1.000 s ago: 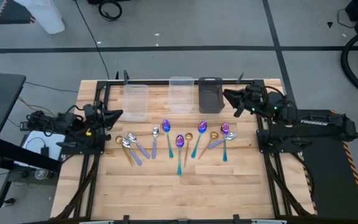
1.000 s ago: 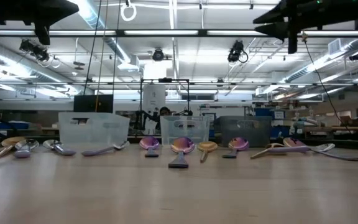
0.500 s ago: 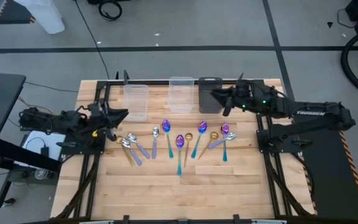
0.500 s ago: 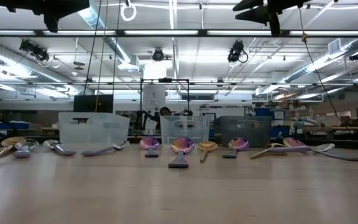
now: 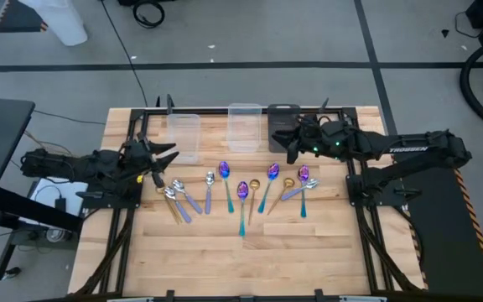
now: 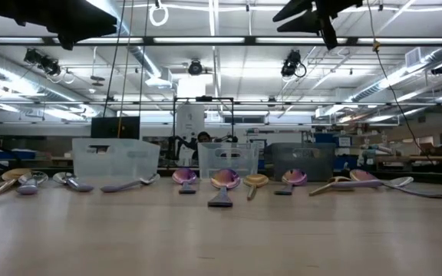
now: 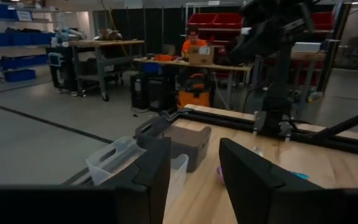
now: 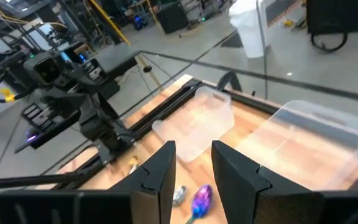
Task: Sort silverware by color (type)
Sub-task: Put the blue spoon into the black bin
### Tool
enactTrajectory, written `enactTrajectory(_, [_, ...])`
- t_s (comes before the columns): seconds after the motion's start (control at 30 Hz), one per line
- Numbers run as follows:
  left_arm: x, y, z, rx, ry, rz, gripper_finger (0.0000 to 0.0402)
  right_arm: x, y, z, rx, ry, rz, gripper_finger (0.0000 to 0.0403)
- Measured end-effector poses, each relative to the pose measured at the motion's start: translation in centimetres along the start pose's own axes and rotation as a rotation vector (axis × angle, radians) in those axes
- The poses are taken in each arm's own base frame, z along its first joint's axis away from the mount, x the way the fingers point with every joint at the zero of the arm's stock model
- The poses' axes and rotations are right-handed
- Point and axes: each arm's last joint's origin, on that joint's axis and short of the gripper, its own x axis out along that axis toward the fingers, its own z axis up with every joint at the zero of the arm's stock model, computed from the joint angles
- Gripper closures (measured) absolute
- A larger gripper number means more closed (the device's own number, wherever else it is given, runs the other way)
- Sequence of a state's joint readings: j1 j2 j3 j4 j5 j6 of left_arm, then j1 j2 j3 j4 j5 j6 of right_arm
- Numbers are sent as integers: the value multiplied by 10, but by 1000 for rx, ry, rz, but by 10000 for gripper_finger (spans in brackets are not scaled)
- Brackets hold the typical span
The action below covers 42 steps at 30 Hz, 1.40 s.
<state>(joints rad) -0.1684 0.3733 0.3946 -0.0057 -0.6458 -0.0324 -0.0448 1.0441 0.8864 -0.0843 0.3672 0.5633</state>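
Overhead, clear bins [image 5: 184,137], spoons [image 5: 241,191] outside

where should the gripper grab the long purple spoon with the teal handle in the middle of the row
Grip the purple spoon partway down its teal handle, coming straight from above with the fingers closing across it. It lies flat on the table with the handle pointing toward the near edge, clear of its neighbours, while the bowl sits crowded among other spoons.

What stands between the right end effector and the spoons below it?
Nothing visible does. The right end effector hangs open above the table, just in front of the dark bin, with free space down to the spoons lying flat.
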Motion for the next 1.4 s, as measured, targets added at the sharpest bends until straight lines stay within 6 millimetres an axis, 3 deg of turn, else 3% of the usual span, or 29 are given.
enactTrajectory(0.47, [8, 18, -3, 112, 11, 170, 255, -5, 10, -30, 111, 196, -34, 289])
enactTrajectory(0.93, [12, 25, -4, 114, 28, 241, 255, 22, 8, -68, 160, 423, -188, 289])
enactTrajectory(1.4, [11, 25, -5, 119, 36, 240, 255, 62, 54, -69, 124, 525, -346, 289])
